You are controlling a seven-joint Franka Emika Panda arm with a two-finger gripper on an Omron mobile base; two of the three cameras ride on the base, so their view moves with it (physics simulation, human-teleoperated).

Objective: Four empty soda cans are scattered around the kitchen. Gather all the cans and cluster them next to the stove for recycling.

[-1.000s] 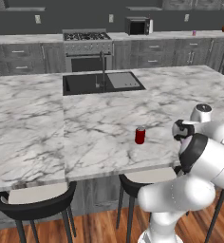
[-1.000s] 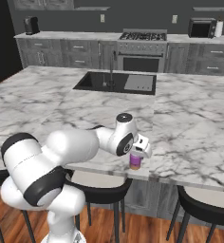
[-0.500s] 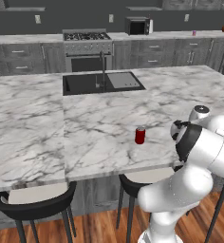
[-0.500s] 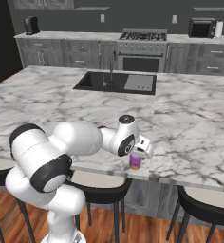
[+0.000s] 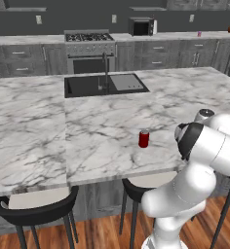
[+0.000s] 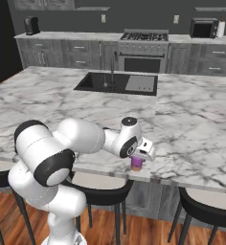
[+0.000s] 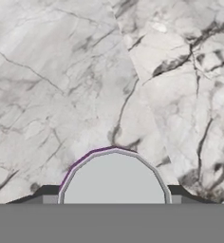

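A broad marble island (image 5: 34, 126) fills the middle of the room, its white top veined with grey. Set into its far side is a black sink (image 5: 105, 84) with a dark faucet (image 5: 105, 68) rising over it. Black bar stools (image 5: 36, 206) are tucked under the near edge, standing on a warm wooden floor (image 5: 102, 233). Along the back wall runs a counter over grey drawers (image 6: 81, 52). A black-fronted microwave (image 5: 140, 26) sits on that counter, a white paper-towel roll (image 6: 220, 27) just beside it, and a dark coffee maker (image 6: 31, 25) stands well apart at the other end.
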